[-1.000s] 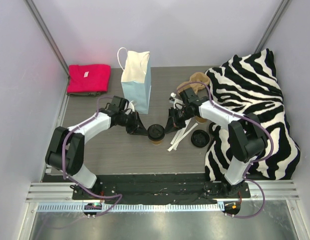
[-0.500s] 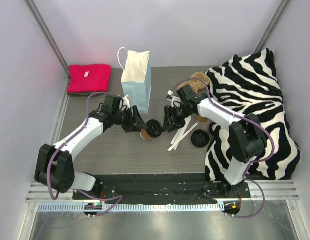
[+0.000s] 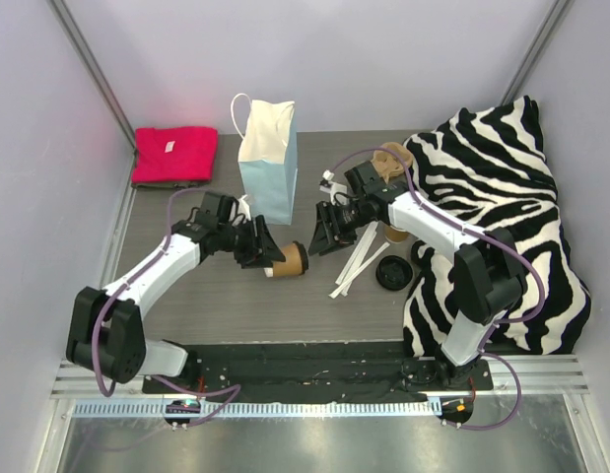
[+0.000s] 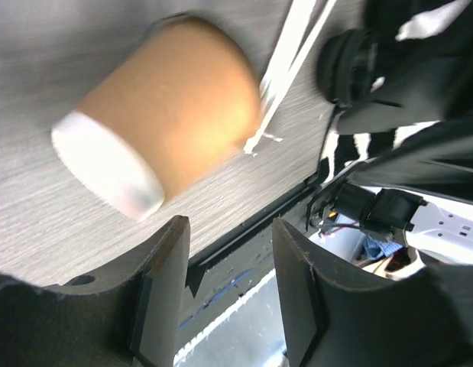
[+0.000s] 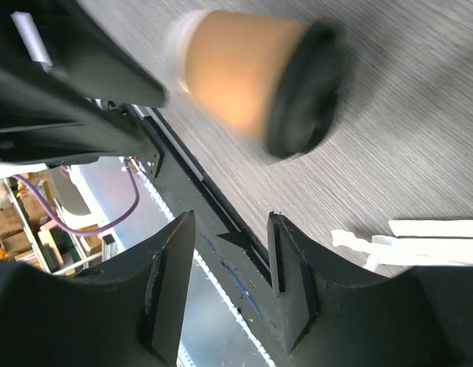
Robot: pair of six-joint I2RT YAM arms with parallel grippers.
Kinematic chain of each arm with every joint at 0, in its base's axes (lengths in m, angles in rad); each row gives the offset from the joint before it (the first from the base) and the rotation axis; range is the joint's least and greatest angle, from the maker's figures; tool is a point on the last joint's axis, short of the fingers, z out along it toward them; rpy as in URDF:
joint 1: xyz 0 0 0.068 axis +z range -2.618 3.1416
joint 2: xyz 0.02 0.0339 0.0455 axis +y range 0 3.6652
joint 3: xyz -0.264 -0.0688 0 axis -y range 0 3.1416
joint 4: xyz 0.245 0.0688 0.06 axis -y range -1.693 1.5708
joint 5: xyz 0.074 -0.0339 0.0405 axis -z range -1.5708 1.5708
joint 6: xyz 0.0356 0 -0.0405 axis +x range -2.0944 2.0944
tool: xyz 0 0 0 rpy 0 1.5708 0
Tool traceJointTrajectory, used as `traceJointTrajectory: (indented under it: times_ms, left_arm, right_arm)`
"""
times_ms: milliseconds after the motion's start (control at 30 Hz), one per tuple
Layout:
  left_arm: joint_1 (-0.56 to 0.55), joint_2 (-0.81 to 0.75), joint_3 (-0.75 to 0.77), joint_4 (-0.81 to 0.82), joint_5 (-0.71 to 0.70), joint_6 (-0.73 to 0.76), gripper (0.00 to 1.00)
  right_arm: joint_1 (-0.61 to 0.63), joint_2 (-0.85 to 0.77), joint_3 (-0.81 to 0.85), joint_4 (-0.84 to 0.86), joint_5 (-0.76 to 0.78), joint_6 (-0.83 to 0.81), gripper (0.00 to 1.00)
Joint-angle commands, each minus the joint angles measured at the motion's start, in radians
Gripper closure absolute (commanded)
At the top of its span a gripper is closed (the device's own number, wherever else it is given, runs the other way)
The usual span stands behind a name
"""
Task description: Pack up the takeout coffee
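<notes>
From above you see the takeout coffee [image 3: 290,259] lying on its side on the grey table [image 3: 236,305], near the light blue bag [image 3: 270,168], between the left gripper [image 3: 266,250] and the right gripper [image 3: 322,239]. Both are released, jaws spread, gripping nothing. Your left wrist view shows the cup's tan body and pale end [image 4: 106,172], blurred. The right wrist view shows what that hides: the black lid [image 5: 301,88] on the other end.

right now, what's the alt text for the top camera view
A lidded paper coffee cup lies tipped on its side on a grey table, between the open left gripper and open right gripper, held by neither. A light blue paper bag stands behind it; a zebra-print cloth lies to the right.
</notes>
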Motion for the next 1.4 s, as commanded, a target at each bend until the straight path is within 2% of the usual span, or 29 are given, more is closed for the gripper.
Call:
traceJointTrajectory:
  times_ms: [0,100,233,300,367,400,433,500,533,667,767,933,1133,1367]
  left_arm:
    - [0.025,0.031,-0.026,0.041,0.050,-0.019,0.50]
    - [0.073,0.032,-0.026,0.030,0.085,0.001,0.50]
    - [0.069,-0.056,0.031,-0.051,0.121,0.184,0.41]
    - [0.065,-0.086,0.086,-0.124,0.076,0.295,0.26]
    - [0.044,-0.101,0.153,-0.259,0.026,0.485,0.09]
    - [0.029,-0.098,0.179,-0.301,-0.049,0.548,0.01]
    - [-0.014,-0.081,0.204,-0.379,-0.101,0.639,0.00]
    - [-0.039,-0.069,0.236,-0.402,-0.172,0.688,0.00]
    - [-0.075,-0.063,0.235,-0.387,-0.247,0.723,0.00]
    - [-0.184,0.021,0.252,-0.332,-0.402,0.901,0.00]
    - [-0.255,0.084,0.285,-0.289,-0.483,0.946,0.00]
    - [-0.321,0.213,0.307,-0.173,-0.554,1.002,0.00]
    - [-0.332,0.343,0.296,-0.091,-0.625,1.036,0.00]
    - [-0.347,0.371,0.227,-0.033,-0.617,1.038,0.12]
  right_arm:
    - [0.006,-0.009,0.030,0.037,-0.049,0.005,0.50]
    - [0.006,-0.015,0.027,0.037,-0.033,-0.002,0.48]
    - [-0.005,-0.018,0.009,0.037,-0.042,-0.005,0.45]
    - [-0.013,-0.023,0.007,0.035,-0.045,-0.004,0.44]
    - [-0.033,-0.029,0.009,0.037,-0.042,-0.004,0.36]
    - [-0.040,-0.034,0.009,0.037,-0.042,-0.005,0.34]
    - [-0.050,-0.040,0.010,0.035,-0.040,-0.004,0.30]
    - [-0.071,-0.043,0.009,0.034,-0.042,-0.002,0.26]
    - [-0.077,-0.043,0.009,0.032,-0.042,-0.002,0.24]
    - [-0.091,-0.043,0.000,0.034,-0.042,-0.002,0.23]
    - [-0.102,-0.053,-0.004,0.029,-0.029,-0.004,0.19]
    - [-0.125,-0.061,-0.004,0.025,-0.029,-0.004,0.14]
    - [-0.148,-0.078,-0.016,0.005,-0.031,-0.015,0.11]
    - [-0.160,-0.080,-0.011,-0.009,-0.042,-0.025,0.10]
